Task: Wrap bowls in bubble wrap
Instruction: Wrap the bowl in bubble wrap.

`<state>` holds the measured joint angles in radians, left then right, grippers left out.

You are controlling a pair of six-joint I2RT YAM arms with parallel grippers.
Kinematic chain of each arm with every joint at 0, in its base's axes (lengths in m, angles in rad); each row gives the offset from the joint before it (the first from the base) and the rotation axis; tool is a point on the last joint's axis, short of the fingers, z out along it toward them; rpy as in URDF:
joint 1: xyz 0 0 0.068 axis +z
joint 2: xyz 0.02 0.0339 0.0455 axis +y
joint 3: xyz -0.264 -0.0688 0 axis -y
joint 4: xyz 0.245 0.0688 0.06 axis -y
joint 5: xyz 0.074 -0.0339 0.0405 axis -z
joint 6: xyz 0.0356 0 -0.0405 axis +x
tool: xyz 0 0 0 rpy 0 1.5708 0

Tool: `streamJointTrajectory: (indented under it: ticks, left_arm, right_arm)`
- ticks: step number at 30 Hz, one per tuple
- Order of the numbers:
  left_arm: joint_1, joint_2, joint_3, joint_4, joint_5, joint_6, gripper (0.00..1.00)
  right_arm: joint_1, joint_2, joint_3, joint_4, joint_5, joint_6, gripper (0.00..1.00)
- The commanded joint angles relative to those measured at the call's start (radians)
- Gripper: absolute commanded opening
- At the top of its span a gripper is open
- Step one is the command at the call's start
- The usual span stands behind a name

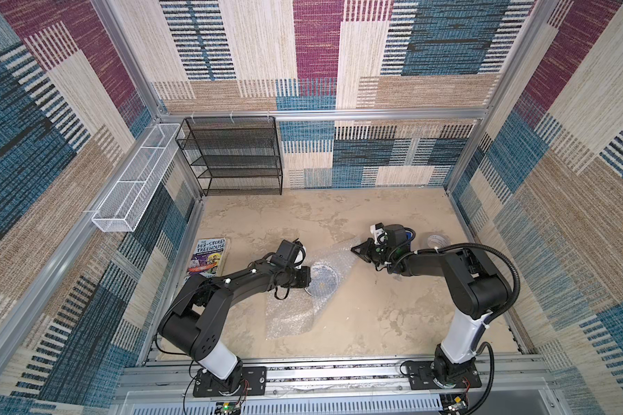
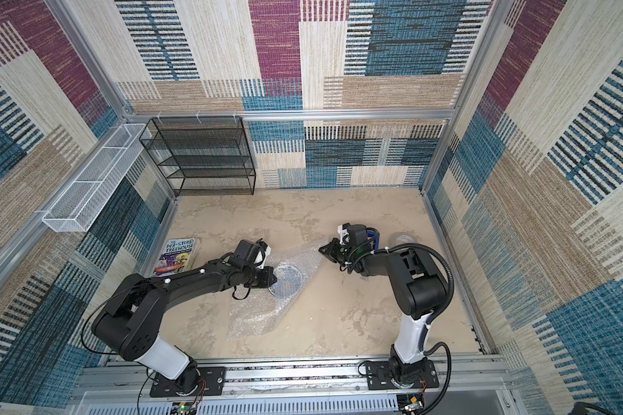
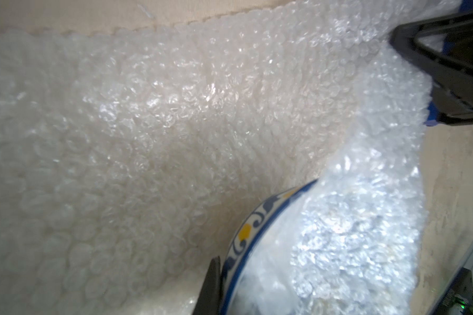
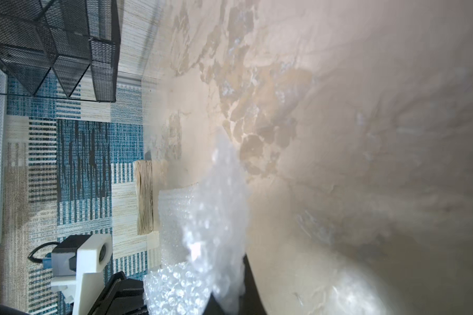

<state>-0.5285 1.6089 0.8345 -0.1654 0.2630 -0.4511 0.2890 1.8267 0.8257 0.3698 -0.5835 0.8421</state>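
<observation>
Bowl (image 1: pixel 323 279): your left end effector (image 1: pixel 305 279) clamps its rim, anchoring it. Your right end effector (image 1: pixel 355 248) pinches the bubble wrap (image 1: pixel 292 319) corner, likely to fold it over.

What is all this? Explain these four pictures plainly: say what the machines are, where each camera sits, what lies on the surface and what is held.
Two black robot arms stand at the near edge of a beige table, each ending in a two-fingered gripper. Two pictures look down on the whole scene from above; the other two come from a camera on each wrist. On the table lies a clear, crinkly sheet of bubble wrap, draped partly over a small round ceramic bowl, white with a blue pattern. The left gripper is shut on the bowl's rim; the right gripper pinches a raised corner of the wrap. Also there: a colourful paperback book, a white tape roll and a black mesh shelf.
</observation>
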Motion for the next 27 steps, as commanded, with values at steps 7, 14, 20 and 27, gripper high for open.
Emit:
streamJointTrajectory:
  ticks: [7, 14, 20, 27]
  left_arm:
    - [-0.011, 0.031, 0.070, -0.096, -0.039, 0.025, 0.00]
    - [-0.019, 0.054, 0.097, -0.124, -0.054, 0.017, 0.00]
    - [-0.024, 0.066, 0.110, -0.129, -0.068, 0.005, 0.00]
    - [-0.024, 0.072, 0.112, -0.120, -0.079, -0.017, 0.00]
  right_arm:
    - [0.049, -0.044, 0.015, 0.007, 0.006, -0.089, 0.00]
    - [0.108, -0.096, 0.017, -0.019, 0.040, -0.166, 0.00]
    - [0.161, -0.143, 0.009, -0.033, 0.023, -0.224, 0.00]
    - [0.218, -0.136, 0.020, -0.078, -0.018, -0.304, 0.00]
